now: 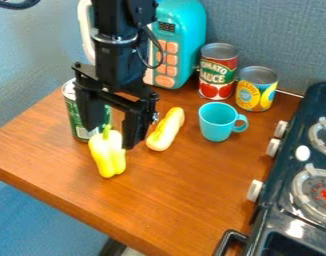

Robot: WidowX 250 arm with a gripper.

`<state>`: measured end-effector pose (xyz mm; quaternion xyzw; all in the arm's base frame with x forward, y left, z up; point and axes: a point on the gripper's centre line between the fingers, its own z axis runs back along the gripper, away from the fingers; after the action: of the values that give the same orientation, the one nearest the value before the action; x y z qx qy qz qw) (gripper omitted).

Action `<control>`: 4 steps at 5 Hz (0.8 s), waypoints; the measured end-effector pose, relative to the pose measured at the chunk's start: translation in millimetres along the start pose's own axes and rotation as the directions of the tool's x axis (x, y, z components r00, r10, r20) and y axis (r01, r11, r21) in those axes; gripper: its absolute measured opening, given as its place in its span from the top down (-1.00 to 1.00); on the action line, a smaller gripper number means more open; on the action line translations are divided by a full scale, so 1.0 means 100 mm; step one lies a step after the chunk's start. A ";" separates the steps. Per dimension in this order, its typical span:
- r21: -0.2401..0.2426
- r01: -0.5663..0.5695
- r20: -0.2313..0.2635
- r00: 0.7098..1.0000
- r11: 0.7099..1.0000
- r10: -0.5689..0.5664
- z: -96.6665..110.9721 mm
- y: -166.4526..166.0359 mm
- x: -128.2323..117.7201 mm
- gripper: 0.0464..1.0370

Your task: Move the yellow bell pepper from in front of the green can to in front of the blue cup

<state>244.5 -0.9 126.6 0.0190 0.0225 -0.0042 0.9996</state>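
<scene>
Camera view: A black robot arm hangs over the left half of a brown table, its pincer pointing down with its two fingers apart. Between and just below them sits a yellow toy pepper, stem end up toward the gap, narrower end toward the near edge of the table; whether either finger touches it cannot be told. By the look of it, the pepper's smooth, lobed skin calls for an even squeeze across its broad shoulders rather than on the slim stem, with the fingers centred so that the rounded sides do not roll away. A slow, straight motion would best spare the green metal can close behind and the pale yellow, elongated toy squash, glossy and slightly curved, beside the pincer.

Farther back stand a turquoise cup with a smooth round wall and looped handle, a ribbed-topped can with a red and green label, and a shorter can in yellow and blue. A turquoise toy appliance with rounded corners and orange buttons rises behind the arm. At right, a dark, shiny toy stove shows white knobs and ringed burners, against a blue-grey, fabric-like wall.
</scene>
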 end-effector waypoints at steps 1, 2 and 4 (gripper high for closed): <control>0.002 0.001 -0.018 1.000 1.000 -0.001 -0.05 0.00 -0.01 -0.93; 0.009 0.027 0.043 0.999 1.000 -0.027 0.01 0.03 -0.01 -0.93; 0.014 -0.035 0.092 0.995 0.999 0.034 0.09 0.36 0.10 -0.93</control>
<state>254.9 34.5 136.5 0.0269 -0.0239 0.0119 0.9993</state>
